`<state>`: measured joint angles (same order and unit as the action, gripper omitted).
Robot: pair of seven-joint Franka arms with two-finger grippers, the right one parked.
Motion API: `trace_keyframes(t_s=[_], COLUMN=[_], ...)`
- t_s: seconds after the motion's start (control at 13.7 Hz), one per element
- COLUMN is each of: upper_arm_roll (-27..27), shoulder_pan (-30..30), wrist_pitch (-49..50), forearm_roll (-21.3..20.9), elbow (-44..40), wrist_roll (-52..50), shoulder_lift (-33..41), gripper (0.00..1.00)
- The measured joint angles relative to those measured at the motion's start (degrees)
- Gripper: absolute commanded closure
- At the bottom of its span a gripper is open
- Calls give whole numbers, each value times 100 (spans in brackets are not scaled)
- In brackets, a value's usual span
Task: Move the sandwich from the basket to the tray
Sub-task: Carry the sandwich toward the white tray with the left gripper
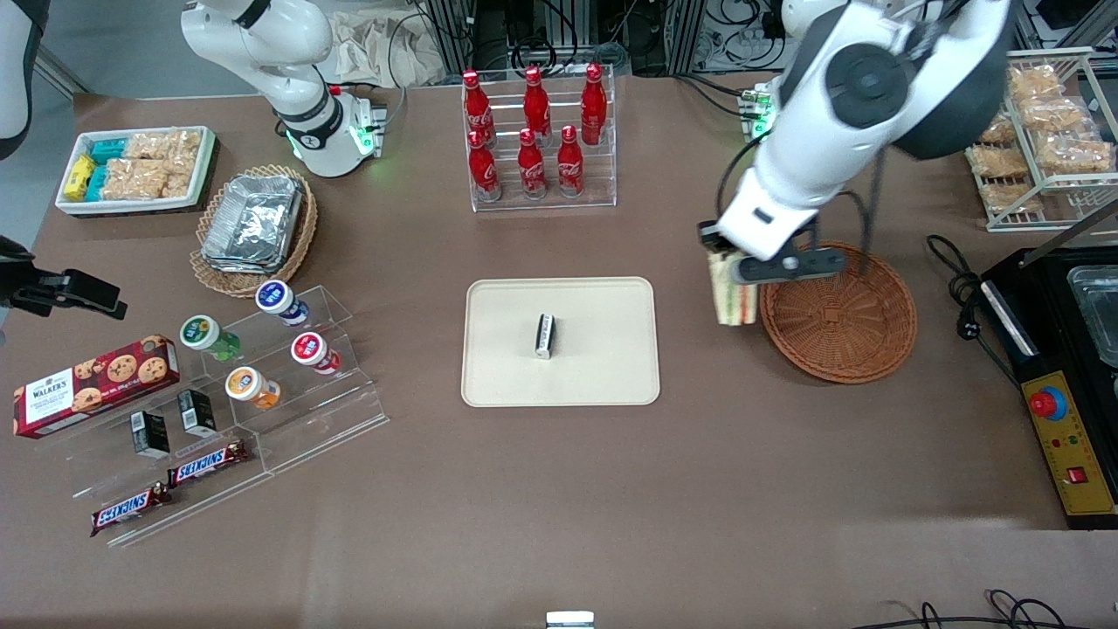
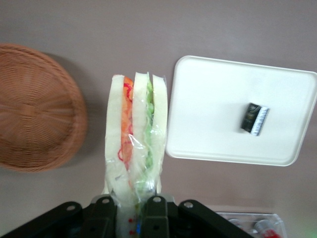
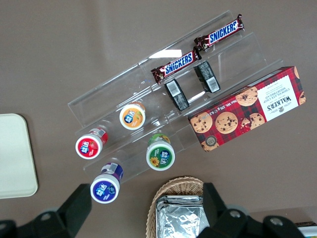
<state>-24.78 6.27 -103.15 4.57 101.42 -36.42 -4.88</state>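
Observation:
My left gripper (image 1: 732, 262) (image 2: 131, 208) is shut on the sandwich (image 1: 732, 295) (image 2: 134, 141), a plastic-wrapped wedge with orange, red and green filling. It hangs above the table between the reddish-brown wicker basket (image 1: 840, 316) (image 2: 34, 106) and the cream tray (image 1: 561, 342) (image 2: 233, 116), just beside the basket's rim. Nothing lies in the basket. A small black-and-silver packet (image 1: 545, 335) (image 2: 255, 119) rests near the middle of the tray.
A rack of red cola bottles (image 1: 534, 131) stands farther from the front camera than the tray. Toward the parked arm's end lie a tan basket of foil trays (image 1: 253, 223), an acrylic stand with cups (image 1: 262, 349) and snacks. A black appliance (image 1: 1061, 367) sits at the working arm's end.

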Motion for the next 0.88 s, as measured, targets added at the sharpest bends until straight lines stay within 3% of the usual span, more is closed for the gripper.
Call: trace_keyframes(t_s=[0.44, 0.88], upper_arm_roll=[-146, -148], shoulder_pan=[383, 832], wrist_pitch=[-1000, -2079], forearm_roll=[-335, -1190], elbow=[28, 41], wrist_roll=[-95, -642], shoulder_lift=[-1209, -2457], gripper=[100, 100])
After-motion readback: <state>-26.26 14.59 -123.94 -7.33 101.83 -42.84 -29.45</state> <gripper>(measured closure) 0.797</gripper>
